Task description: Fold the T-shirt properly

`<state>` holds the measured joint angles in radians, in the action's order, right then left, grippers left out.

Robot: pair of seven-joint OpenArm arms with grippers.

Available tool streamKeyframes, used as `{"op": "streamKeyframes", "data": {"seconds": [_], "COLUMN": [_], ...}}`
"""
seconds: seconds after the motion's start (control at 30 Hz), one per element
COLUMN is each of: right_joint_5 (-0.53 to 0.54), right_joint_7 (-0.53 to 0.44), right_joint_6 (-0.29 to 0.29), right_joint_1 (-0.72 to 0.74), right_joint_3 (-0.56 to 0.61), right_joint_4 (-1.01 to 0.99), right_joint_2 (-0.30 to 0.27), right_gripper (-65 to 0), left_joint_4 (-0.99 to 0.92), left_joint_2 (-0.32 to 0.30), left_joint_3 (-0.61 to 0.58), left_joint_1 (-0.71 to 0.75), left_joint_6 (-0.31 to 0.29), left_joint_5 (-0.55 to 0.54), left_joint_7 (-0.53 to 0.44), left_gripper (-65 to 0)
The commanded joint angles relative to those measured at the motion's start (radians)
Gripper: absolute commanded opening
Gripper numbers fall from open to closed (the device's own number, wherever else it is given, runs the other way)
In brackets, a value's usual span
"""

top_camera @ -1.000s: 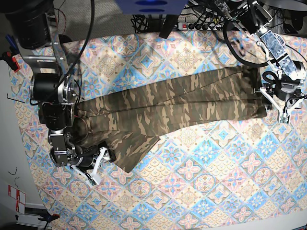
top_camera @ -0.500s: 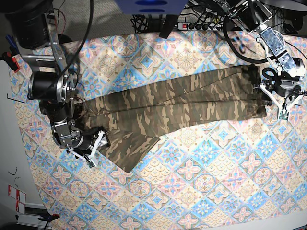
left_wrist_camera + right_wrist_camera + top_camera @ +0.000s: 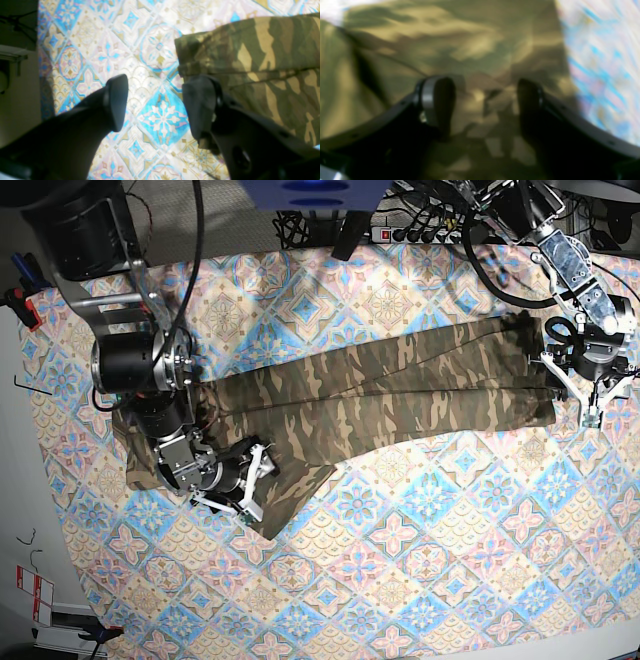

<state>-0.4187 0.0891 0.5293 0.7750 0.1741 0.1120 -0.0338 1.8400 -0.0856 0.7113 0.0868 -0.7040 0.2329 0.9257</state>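
Patterned tablecloth (image 3: pixel 420 510), pastel blue/pink/cream diamonds, covers whole work surface; dark floor w/ cables and a power strip (image 3: pixel 415 232) along left edge in base view.

Item 1: T-shirt (image 3: pixel 380 395). Camo, olive/brown/tan. Lies on cloth as a long band across the middle, from near right arm's base to left gripper's end, one flap spreading toward near-left. Part by right arm hidden under arm links. Neck label not made out. In left wrist view, a hemmed edge of T-shirt (image 3: pixel 250 50) shows upper right, rest cut off by frame.

Item 2: right gripper (image 3: pixel 250 482). Base view left side, low over T-shirt's flap. Arm folded down from its base, wrist turned so fingers point toward table centre. Right wrist view heavily blurred: both fingers (image 3: pixel 437 105) dark, spread apart over camo fabric, nothing seen between them; cannot tell if tips touch cloth.

Item 3: left gripper (image 3: pixel 593 408). Base view right side, at T-shirt's far end, arm reaching down from top right, fingers pointing at table. Left wrist view: jaws apart, bare tablecloth (image 3: pixel 160 120) in the gap; right-hand finger (image 3: pixel 200 105) overlaps the T-shirt's edge, contact unclear. Nothing gripped.
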Motion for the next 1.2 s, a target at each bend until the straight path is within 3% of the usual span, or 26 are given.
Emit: {"op": "streamKeyframes", "data": {"seconds": [0.0,0.3,0.4,0.7,0.77,1.17], "right_joint_5": [0.005,0.011,0.017,0.014,0.013,0.008], "right_joint_7": [-0.007,-0.009,-0.012,-0.013,-0.013,-0.01], "right_joint_6": [0.007,-0.015,-0.073,-0.074,-0.074,-0.074], "right_joint_1": [0.019,0.019,0.027,0.062,0.062,0.06], "right_joint_3": [0.009,-0.002,-0.072,-0.247,-0.265,-0.238], "right_joint_4": [0.012,0.019,0.019,0.019,0.019,0.012], "right_joint_2": [-0.001,0.013,-0.03,-0.142,-0.166,-0.168], "right_gripper": [-22.8,-22.8,-22.8,-22.8,-22.8,-22.8], "left_joint_4": [0.017,0.017,0.017,0.076,0.152,0.212], "left_joint_2": [-0.013,-0.015,-0.015,-0.009,0.022,0.088], "left_joint_3": [0.001,0.001,0.001,-0.002,-0.022,-0.057], "left_joint_1": [-0.005,0.014,0.015,0.038,0.074,0.149], "left_joint_6": [0.006,0.006,0.006,0.006,0.006,0.006], "left_joint_5": [-0.004,-0.004,-0.004,-0.008,-0.011,-0.01], "left_joint_7": [-0.017,-0.018,-0.018,-0.018,-0.024,-0.026], "left_gripper": [-28.2,-28.2,-28.2,-28.2,-28.2,-28.4]}}
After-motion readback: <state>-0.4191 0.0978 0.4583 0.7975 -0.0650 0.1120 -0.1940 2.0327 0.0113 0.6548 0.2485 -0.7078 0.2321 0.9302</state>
